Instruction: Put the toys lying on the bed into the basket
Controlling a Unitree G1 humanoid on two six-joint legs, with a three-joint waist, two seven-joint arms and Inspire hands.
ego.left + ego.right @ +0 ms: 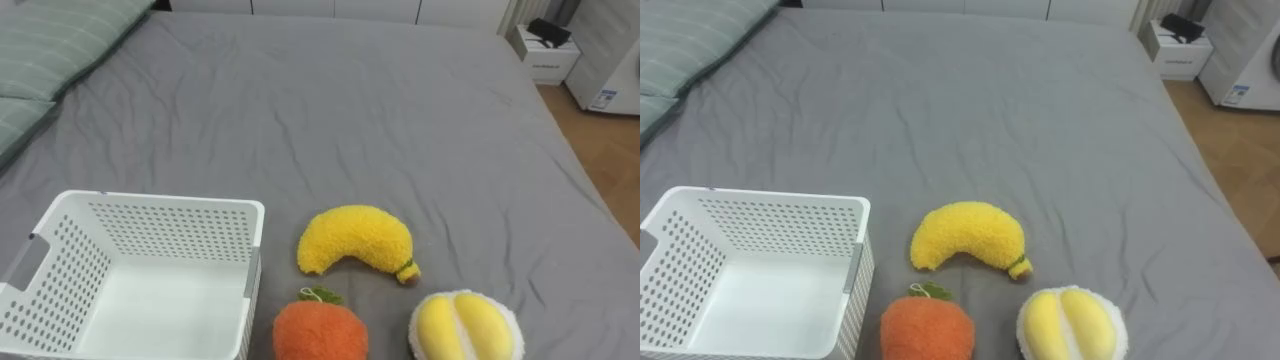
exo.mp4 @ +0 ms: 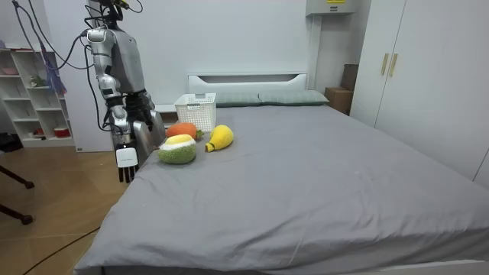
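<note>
Below, a plush banana, orange and yellow-centred fruit lie on the grey bed beside a white basket. The right hand hangs with fingers straight. How the left hand is held cannot be told.

I get bright, even room light over the grey bed; the plush banana casts just a soft, short shadow beneath it.
</note>
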